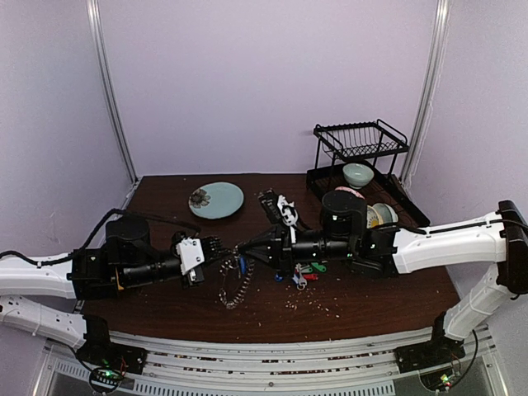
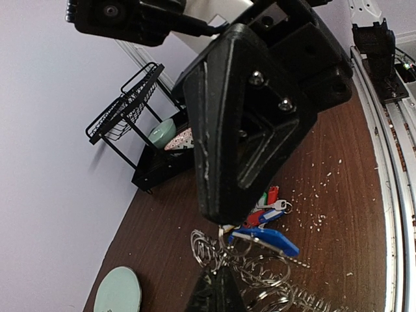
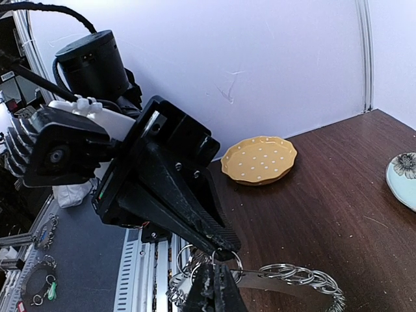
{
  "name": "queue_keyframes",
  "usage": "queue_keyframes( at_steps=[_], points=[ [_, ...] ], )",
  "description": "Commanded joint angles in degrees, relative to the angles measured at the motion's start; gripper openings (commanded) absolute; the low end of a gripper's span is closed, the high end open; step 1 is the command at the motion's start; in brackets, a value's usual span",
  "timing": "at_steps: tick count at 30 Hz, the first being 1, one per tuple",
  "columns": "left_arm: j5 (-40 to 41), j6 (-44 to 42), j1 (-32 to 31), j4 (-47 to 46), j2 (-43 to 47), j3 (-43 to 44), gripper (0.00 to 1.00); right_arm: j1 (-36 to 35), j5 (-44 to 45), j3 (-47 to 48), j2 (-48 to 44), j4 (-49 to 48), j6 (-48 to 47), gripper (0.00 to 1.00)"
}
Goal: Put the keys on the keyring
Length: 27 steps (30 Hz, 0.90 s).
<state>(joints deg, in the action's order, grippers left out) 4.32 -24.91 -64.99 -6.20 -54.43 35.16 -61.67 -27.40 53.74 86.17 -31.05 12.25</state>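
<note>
The keyring (image 1: 234,286) hangs as a chain of silver rings between the two grippers, its lower end on the table; it also shows as the keyring (image 2: 273,283) and the keyring (image 3: 296,278). My left gripper (image 1: 221,255) is shut on its upper end, and in its own view the left gripper (image 2: 218,281) pinches the coils. My right gripper (image 1: 242,249) meets it tip to tip, shut on the small ring of a blue-tagged key (image 2: 272,239) that dangles below. In its own view the right gripper (image 3: 217,278) pinches that ring. Red, green and blue keys (image 1: 306,271) lie loose under the right arm.
A black dish rack (image 1: 360,142) with a pale bowl (image 1: 358,174) stands at the back right, and patterned bowls (image 1: 378,214) sit beside the right arm. A teal plate (image 1: 216,200) lies at the back left. A yellow dotted plate (image 3: 260,160) lies beyond the left arm. Crumbs dot the table (image 1: 355,301).
</note>
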Motion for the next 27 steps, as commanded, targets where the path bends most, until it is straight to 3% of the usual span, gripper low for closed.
queue_keyframes(
  at_steps=[1, 18, 27],
  points=[
    [0.17, 0.65, -0.15, -4.97, 0.56, 2.0, 0.0, -0.32, 2.42, 1.01, 0.09, -0.85, -0.14, 0.0],
    [-2.54, 1.97, -0.14, -4.97, 1.18, 2.02, 0.0, -0.34, 5.97, -0.53, -0.19, 0.11, -2.17, 0.0],
    [3.25, 4.17, -0.19, -4.04, -1.46, 3.87, 0.0, -0.45, 5.59, -1.28, -2.49, 1.44, -0.96, 0.0]
  ],
)
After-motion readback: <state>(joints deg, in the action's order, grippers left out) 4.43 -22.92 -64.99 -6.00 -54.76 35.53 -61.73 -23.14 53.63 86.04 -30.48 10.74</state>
